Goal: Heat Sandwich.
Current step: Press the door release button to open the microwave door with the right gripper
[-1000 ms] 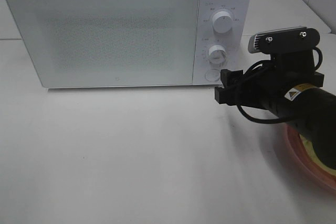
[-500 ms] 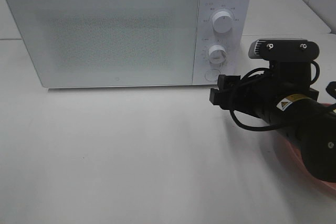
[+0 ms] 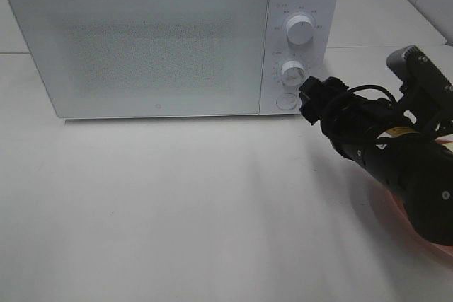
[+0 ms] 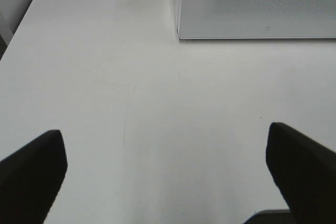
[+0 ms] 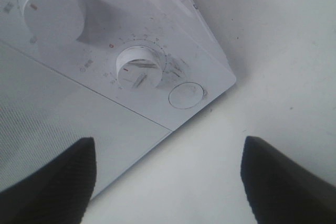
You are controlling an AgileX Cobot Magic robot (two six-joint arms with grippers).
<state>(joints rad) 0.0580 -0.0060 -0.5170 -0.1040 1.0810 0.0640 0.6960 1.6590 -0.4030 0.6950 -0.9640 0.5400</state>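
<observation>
Noted black right gripper (image 3: pixel 311 101) with jaws spread wide, clasping nothing, just beside round white button (image 3: pixel 285 101) of white boxy microwave (image 3: pixel 141 40). Could not see white-bread sandwich: hidden beneath black right arm (image 3: pixel 396 157), where only round pink plate's rim (image 3: pixel 393 201) shows, back from fingertips. Logged black left gripper (image 4: pixel 168 182) likewise spread and empty, over white tabletop (image 4: pixel 157 103).

— What is everything resting on?
— A plain white table (image 3: pixel 177 203), matte, with a few faint scuffs
— And what sits directly on it?
— A white microwave (image 3: pixel 141 40) at the far side, door shut, its two dials and round button at the right end of its front
— Anything else?
— A pink plate (image 3: pixel 417 237) near the right edge, well apart from the microwave; only a sliver of its rim shows
</observation>
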